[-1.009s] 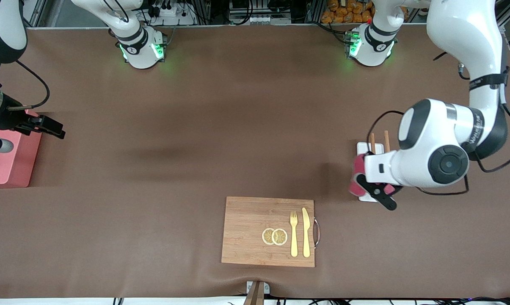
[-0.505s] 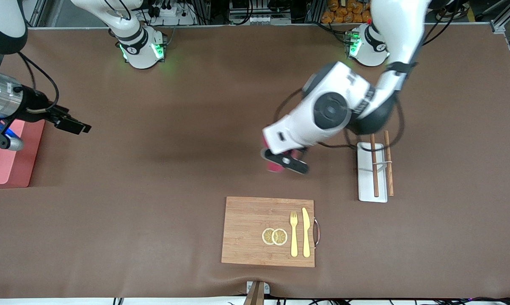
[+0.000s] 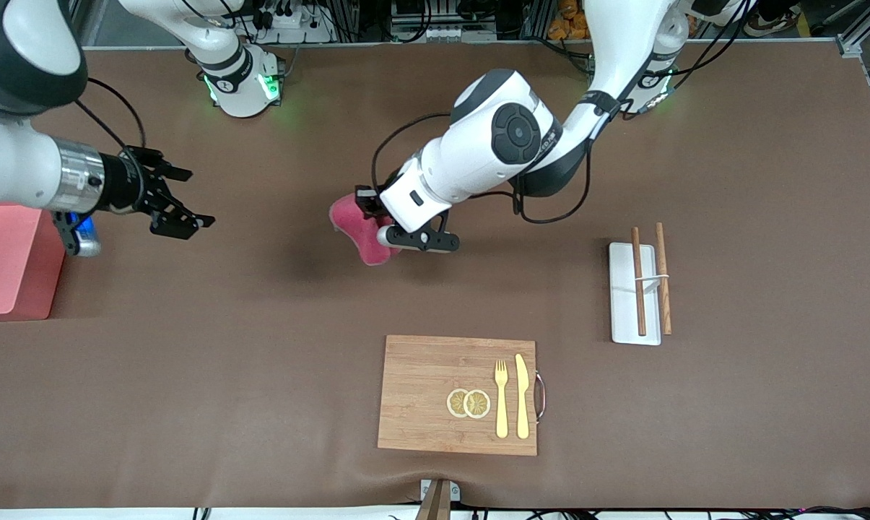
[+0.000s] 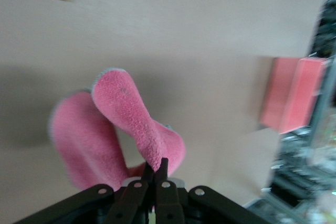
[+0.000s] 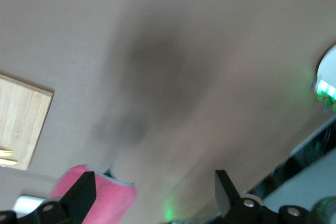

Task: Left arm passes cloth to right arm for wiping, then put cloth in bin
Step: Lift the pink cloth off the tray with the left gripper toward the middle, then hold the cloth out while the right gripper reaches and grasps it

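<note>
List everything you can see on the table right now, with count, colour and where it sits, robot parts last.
cloth: one, crimson, held in the air over mid-table
bin: one, salmon pink, at the right arm's end of the table
board: one, wooden, near the front camera
lemon slices: two, yellow, on the board
fork: one, gold, on the board
knife: one, gold, beside the fork
tray: one, white, toward the left arm's end
chopsticks: two, brown, on the tray
left gripper: black, shut on the cloth
right gripper: black, open, over bare table beside the bin
</note>
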Robot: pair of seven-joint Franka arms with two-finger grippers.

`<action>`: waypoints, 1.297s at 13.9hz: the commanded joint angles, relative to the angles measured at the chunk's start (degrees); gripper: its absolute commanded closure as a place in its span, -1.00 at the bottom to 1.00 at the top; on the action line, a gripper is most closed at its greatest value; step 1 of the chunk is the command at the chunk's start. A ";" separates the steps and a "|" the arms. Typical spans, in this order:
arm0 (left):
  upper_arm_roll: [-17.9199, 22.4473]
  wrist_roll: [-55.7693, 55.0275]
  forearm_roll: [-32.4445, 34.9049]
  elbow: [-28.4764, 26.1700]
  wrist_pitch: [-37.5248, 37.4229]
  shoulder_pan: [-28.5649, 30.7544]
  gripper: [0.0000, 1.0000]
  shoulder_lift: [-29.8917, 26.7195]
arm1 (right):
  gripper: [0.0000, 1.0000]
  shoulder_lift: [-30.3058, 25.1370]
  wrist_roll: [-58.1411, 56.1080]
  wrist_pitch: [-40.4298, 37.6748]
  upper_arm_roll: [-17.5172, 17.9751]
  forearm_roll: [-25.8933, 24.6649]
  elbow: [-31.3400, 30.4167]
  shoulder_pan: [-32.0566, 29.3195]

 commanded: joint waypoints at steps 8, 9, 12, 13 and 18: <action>-3.19 -10.18 -5.26 -0.59 12.99 -0.21 1.00 -1.68 | -1.00 5.47 19.92 2.12 0.19 13.94 1.28 6.55; -3.19 -10.27 -5.26 -0.59 12.99 -0.21 1.00 -1.77 | -1.00 5.56 20.88 3.43 0.19 15.00 1.28 7.17; -3.19 -11.15 -5.08 -0.59 12.99 -0.03 1.00 -2.12 | -1.00 5.56 23.44 7.38 0.27 16.42 1.28 9.81; -3.19 -11.15 -5.00 -0.59 12.99 0.06 1.00 -2.30 | -0.72 5.73 23.53 8.62 0.19 16.51 1.11 10.94; -3.11 -10.80 -4.56 -0.77 12.99 0.23 1.00 -2.65 | 0.91 6.61 24.49 12.49 0.19 17.21 0.93 14.65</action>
